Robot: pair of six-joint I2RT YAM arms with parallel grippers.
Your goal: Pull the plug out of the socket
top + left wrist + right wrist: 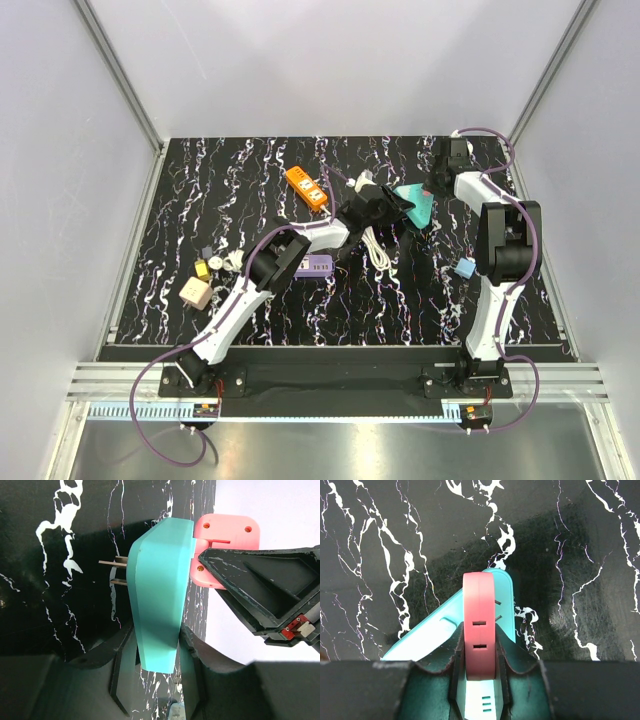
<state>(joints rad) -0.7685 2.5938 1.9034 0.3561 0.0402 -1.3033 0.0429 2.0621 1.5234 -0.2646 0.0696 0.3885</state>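
Observation:
A teal wedge-shaped socket [160, 590] is held off the table, three metal prongs sticking out of its left face. My left gripper [156, 650] is shut on its narrow end. A pink plug [227, 535] sits flush against the opposite face of the socket. In the right wrist view my right gripper [479, 655] is shut on the pink plug [479, 630], with the teal socket [420, 640] behind it. In the top view both grippers meet at the teal socket [415, 205], at the back right of the table.
An orange power strip [306, 187] lies at the back centre. A white cable [377, 250] runs beside the left arm, and a purple adapter [315, 265] lies beneath that arm. A beige cube [194, 293] and small yellow parts [201, 268] sit at the left. A blue piece [463, 269] lies by the right arm.

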